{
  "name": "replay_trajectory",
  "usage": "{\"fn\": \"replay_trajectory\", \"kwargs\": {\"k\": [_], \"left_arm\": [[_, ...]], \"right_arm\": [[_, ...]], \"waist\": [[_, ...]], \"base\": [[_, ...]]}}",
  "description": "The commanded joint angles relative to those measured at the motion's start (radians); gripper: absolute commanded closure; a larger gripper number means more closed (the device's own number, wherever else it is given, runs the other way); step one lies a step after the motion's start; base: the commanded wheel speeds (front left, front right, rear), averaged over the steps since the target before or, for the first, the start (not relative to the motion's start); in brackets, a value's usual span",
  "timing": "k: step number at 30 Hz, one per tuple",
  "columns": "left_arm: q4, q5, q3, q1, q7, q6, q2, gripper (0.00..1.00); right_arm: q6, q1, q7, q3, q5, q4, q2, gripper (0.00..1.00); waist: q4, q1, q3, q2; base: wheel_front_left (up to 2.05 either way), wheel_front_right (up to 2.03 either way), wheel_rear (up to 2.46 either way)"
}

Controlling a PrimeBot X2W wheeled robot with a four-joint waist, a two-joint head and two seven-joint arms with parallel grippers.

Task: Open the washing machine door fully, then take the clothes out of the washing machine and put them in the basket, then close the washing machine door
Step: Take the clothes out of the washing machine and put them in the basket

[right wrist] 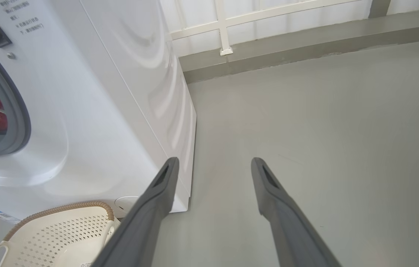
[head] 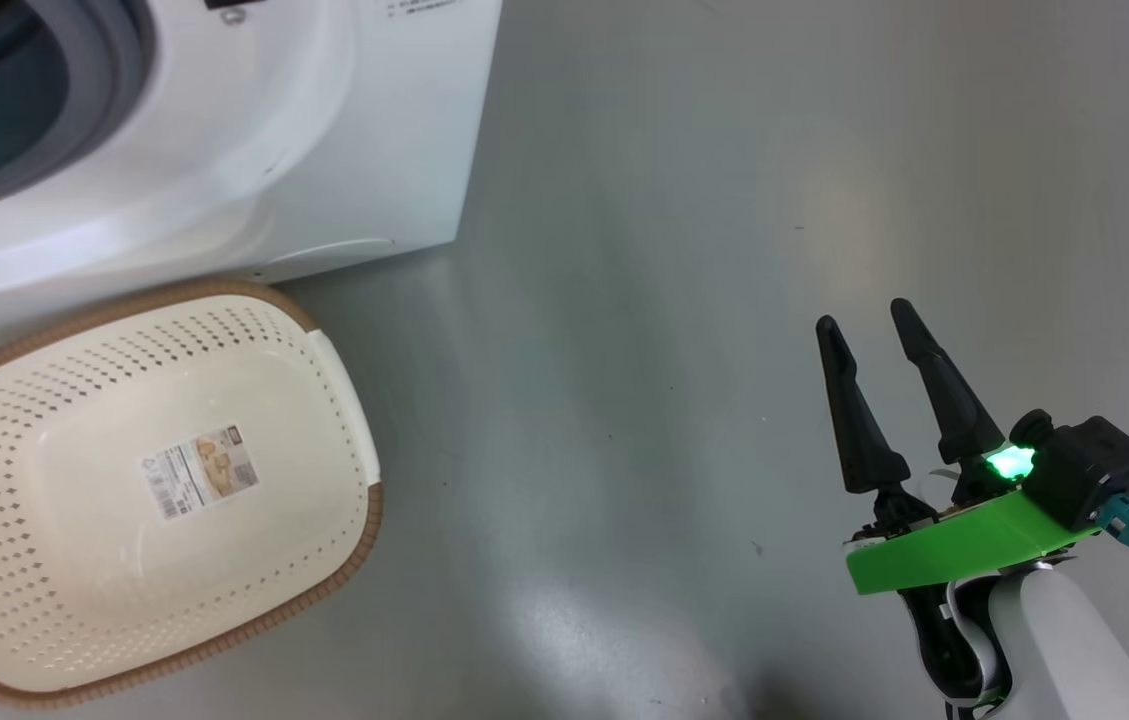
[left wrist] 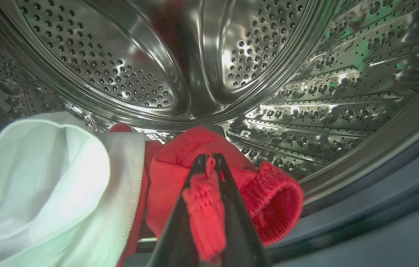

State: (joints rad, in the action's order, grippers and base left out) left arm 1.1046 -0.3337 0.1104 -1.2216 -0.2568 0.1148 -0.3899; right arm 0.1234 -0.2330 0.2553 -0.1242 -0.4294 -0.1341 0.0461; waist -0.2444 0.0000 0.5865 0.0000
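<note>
Left gripper (left wrist: pixel 209 157) was deep inside the washing machine (head: pixel 324 150). Its two dark fingers were pinched tight on a fold of the red part of the clothes (left wrist: pixel 179 167). Out on the other side, the right gripper (head: pixel 864 316) hung over the grey floor (head: pixel 674 250), to the right of the machine. Its fingers were spread wide and empty, and it was well apart from the basket (head: pixel 364 540).

The washing machine was the big white box at the top left of the head view. A grey rubber ring (head: pixel 114 90) went round its mouth. Inside was the shiny steel drum (left wrist: pixel 101 66), full of little holes. The clothes lay low in the drum, near the front. A white cloth (left wrist: pixel 46 178) was bunched up right beside the red piece and touched it, on the left in the left wrist view.

The cream basket sat on the floor just in front of the machine, below its mouth. It had a brown rim and holes in its sides. A small paper label (head: pixel 199 470) was stuck to its bottom.

A white rail (right wrist: pixel 224 26) ran along the far wall behind the machine. The floor between the basket and the right gripper was bare and a bit shiny.
</note>
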Motion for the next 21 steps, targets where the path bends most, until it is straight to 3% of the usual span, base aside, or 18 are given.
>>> {"fn": "replay_trajectory", "kwargs": {"k": [1,7,15,21], "left_arm": [[-0.034,0.003,-0.024,0.032,-0.005,0.002,-0.042,1.00],[-0.159,-0.003,-0.082,0.134,-0.005,0.010,-0.014,1.00],[-0.369,0.003,-0.174,0.323,-0.005,0.015,0.070,1.00],[-0.578,0.012,-0.174,0.494,-0.005,0.016,0.111,1.00]], "right_arm": [[0.007,-0.002,0.006,-0.015,0.005,0.019,0.004,0.00],[0.007,0.002,0.006,-0.005,0.014,0.010,0.004,0.00],[0.007,0.021,0.006,0.013,0.034,-0.008,0.004,0.00],[0.007,0.042,0.006,0.024,0.043,-0.021,0.004,0.00]], "waist": [[0.008,0.0000,-0.010,0.0000],[0.035,0.0000,-0.052,0.0000],[0.082,0.0000,-0.123,0.0000],[0.115,0.0000,-0.174,0.0000]], "base": [[0.00,0.00,0.00],[0.00,0.00,0.00],[0.00,0.00,0.00],[0.00,0.00,0.00]]}}
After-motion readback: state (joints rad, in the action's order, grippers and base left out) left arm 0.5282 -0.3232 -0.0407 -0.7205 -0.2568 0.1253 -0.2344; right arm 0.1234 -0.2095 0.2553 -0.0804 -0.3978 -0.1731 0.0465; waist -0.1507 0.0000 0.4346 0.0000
